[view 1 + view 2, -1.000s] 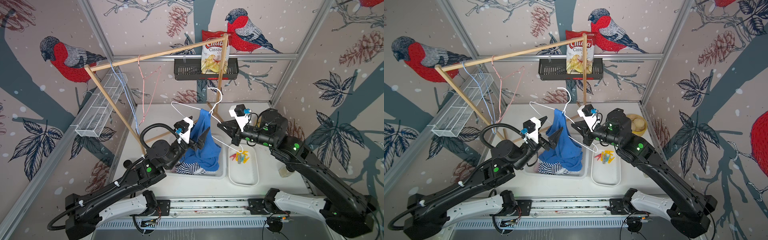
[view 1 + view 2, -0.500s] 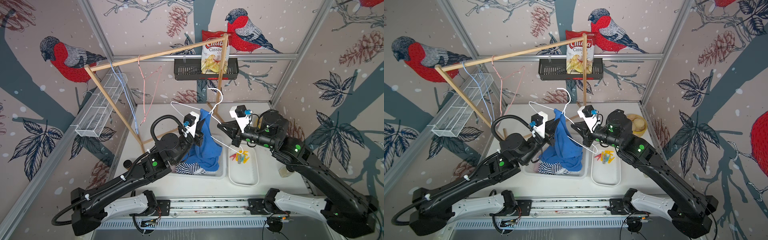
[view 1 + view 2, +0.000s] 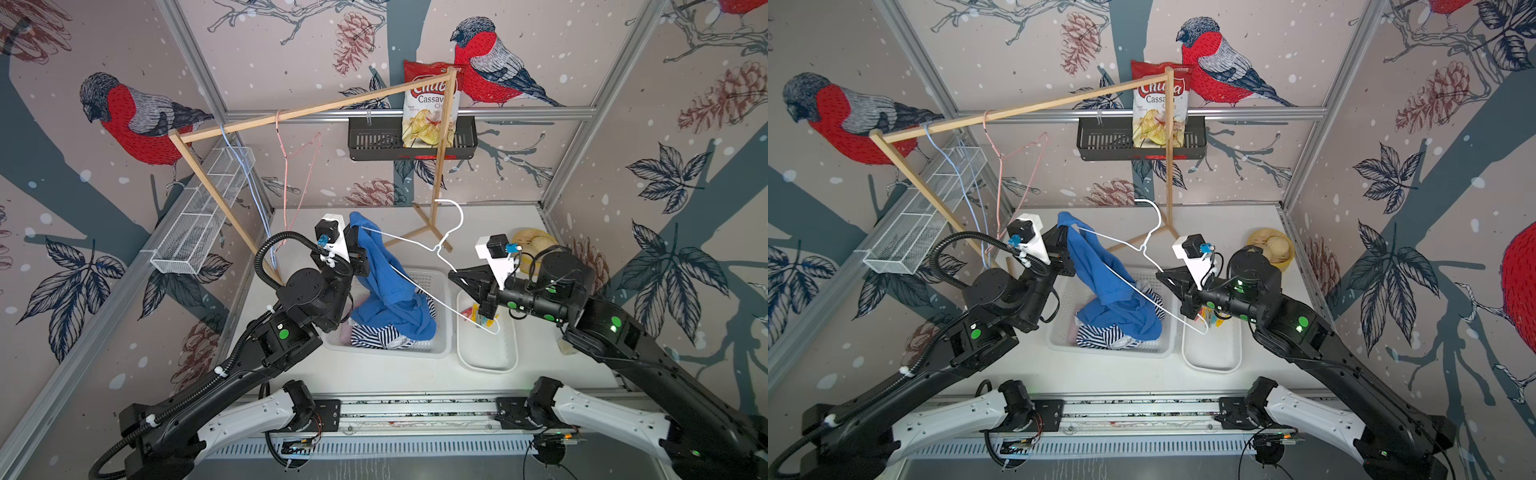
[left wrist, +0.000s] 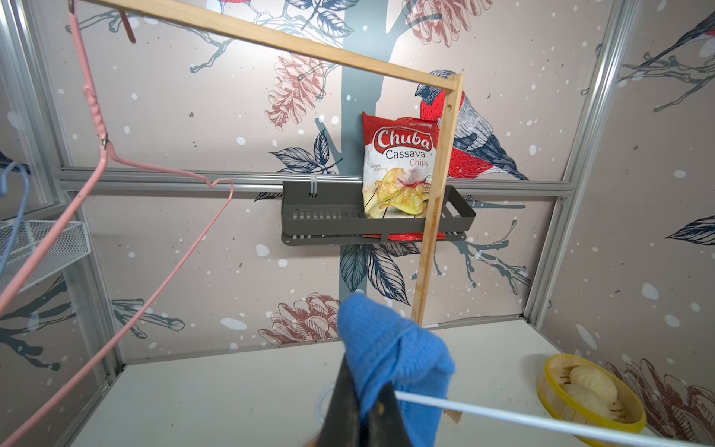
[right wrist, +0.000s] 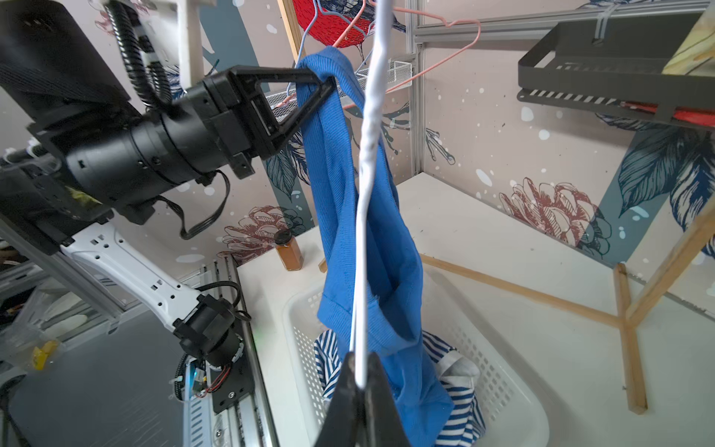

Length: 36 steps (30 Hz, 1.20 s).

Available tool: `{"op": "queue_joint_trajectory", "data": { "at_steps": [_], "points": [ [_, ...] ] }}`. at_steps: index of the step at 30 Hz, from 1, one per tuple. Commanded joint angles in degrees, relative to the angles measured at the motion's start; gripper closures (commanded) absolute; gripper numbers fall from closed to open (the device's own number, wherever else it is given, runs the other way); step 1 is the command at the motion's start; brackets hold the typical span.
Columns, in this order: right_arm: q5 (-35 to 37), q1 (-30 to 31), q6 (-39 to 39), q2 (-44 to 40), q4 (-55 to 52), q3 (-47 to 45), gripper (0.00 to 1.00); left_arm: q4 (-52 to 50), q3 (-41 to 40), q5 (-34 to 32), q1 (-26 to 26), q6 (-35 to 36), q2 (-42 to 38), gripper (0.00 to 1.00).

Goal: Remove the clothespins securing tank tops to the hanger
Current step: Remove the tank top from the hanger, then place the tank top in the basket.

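My left pincer (image 3: 356, 233) is pressed together on a fold of the blue tank top (image 3: 390, 286), just left of centre in both top views, where the cloth drapes over one end of the white hanger (image 5: 361, 251). My left wrist view shows the same pinch at its bottom edge. Blue cloth is bunched over my black fingers (image 4: 340, 402) and the wire runs off to the lower right.

My right pincer (image 3: 455, 275) is clamped on the hanger's wire just right of centre. In my right wrist view the wire rises straight up from between the closed tips at the bottom of the frame.

The blue top hangs down into the white basket (image 3: 440, 291) at centre, onto the crumpled striped tank top (image 3: 374, 334). A sliver of pink cloth (image 3: 344, 336) shows at the basket's left edge.

The clothespins (image 3: 482, 319), red, yellow and teal, lie clustered at the upper end of the small white tray (image 3: 486, 357) just right of the basket.

Further out, a wooden rack (image 4: 436, 201) carries a pink hanger (image 4: 94, 102) at upper left. A chips bag (image 4: 398, 162) stands in a black shelf (image 4: 321, 220) at top centre.
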Motion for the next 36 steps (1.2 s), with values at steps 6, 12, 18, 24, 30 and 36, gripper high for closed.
{"op": "queue_joint_trajectory", "data": {
  "at_steps": [6, 12, 18, 24, 30, 36],
  "points": [
    [11.5, 0.2, 4.9, -7.8, -4.1, 0.0, 1.00, -2.1, -3.5, -0.5, 0.2, -3.5, -1.9, 1.00],
    [18.0, 0.2, 5.2, -6.5, -2.6, -0.2, 1.00, -2.7, -6.9, 7.4, 0.2, 0.3, -3.4, 1.00],
    [20.6, 0.1, 0.5, 1.4, -2.5, 6.3, 1.00, -7.1, -9.4, 19.3, 0.2, 1.6, -2.3, 1.00],
    [24.4, -0.2, -4.6, 11.3, -1.7, 17.4, 1.00, -9.2, -14.3, 24.9, 0.1, 0.7, 0.4, 1.00],
    [22.9, -1.6, -9.1, 25.9, -7.0, 34.4, 1.00, -13.9, -15.6, 24.7, 0.0, -5.5, 7.5, 1.00],
    [21.2, -5.1, -11.0, 44.5, -19.7, 61.2, 1.00, -21.6, -12.8, 22.9, -0.1, -16.6, 16.8, 1.00]
  ]
}}
